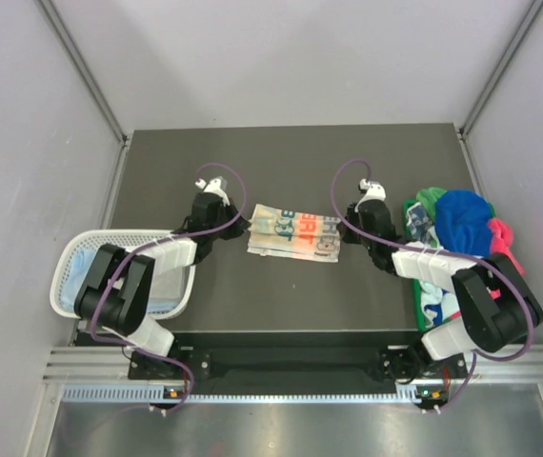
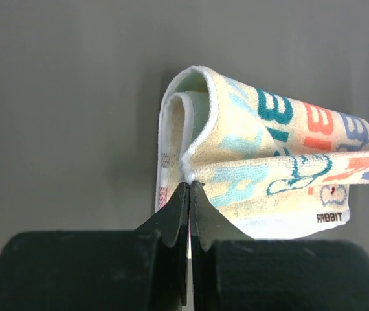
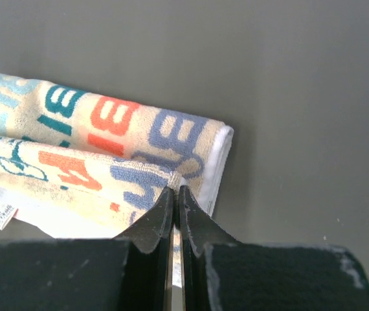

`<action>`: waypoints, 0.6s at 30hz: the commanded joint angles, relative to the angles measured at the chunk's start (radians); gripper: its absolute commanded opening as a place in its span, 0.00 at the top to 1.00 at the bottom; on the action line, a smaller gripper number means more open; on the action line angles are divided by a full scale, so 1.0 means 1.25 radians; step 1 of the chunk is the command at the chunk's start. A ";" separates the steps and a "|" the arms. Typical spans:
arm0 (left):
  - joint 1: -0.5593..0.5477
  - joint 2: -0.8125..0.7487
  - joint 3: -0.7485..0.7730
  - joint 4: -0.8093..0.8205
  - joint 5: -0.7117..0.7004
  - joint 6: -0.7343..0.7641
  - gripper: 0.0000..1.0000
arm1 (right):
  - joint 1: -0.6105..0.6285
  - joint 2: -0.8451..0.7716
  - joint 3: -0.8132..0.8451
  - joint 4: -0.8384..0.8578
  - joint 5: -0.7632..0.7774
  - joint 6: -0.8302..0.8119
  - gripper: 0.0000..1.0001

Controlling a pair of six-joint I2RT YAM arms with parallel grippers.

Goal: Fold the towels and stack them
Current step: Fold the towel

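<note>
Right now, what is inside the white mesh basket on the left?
A pale blue towel lies in the white mesh basket. The left arm covers the basket's middle, so it cannot be seen whether anything else is in there.

We see soft, even light from above; the dark worktop [image 1: 281, 162] reads matte, and both wrist views look sharp.

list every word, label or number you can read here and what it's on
"RABBIT": small dark print near a corner of the printed towel, left wrist view.
Big teal, orange and blue letters on the same towel: broken by the folds, no whole word readable.
Small white tag at the towel's edge, right wrist view: print too small to read.
Nothing else readable.
</note>
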 commanded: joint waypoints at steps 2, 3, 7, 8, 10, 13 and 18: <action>0.000 -0.049 -0.021 0.051 -0.015 -0.001 1.00 | 0.005 -0.053 -0.022 0.022 0.064 0.006 1.00; 0.000 -0.053 -0.022 0.050 -0.015 0.000 1.00 | 0.005 -0.057 -0.025 0.022 0.065 0.007 1.00; -0.005 -0.057 -0.028 0.044 -0.017 0.000 1.00 | 0.011 -0.074 -0.043 0.028 0.065 0.020 1.00; -0.006 -0.057 -0.031 0.044 -0.020 0.000 1.00 | 0.014 -0.076 -0.051 0.031 0.067 0.022 1.00; -0.006 -0.057 -0.042 0.044 -0.021 -0.003 1.00 | 0.025 -0.079 -0.058 0.037 0.070 0.027 1.00; -0.008 -0.062 -0.056 0.050 -0.025 -0.004 1.00 | 0.033 -0.080 -0.079 0.053 0.073 0.038 1.00; -0.011 -0.063 -0.075 0.058 -0.019 -0.007 1.00 | 0.045 -0.079 -0.111 0.074 0.075 0.052 1.00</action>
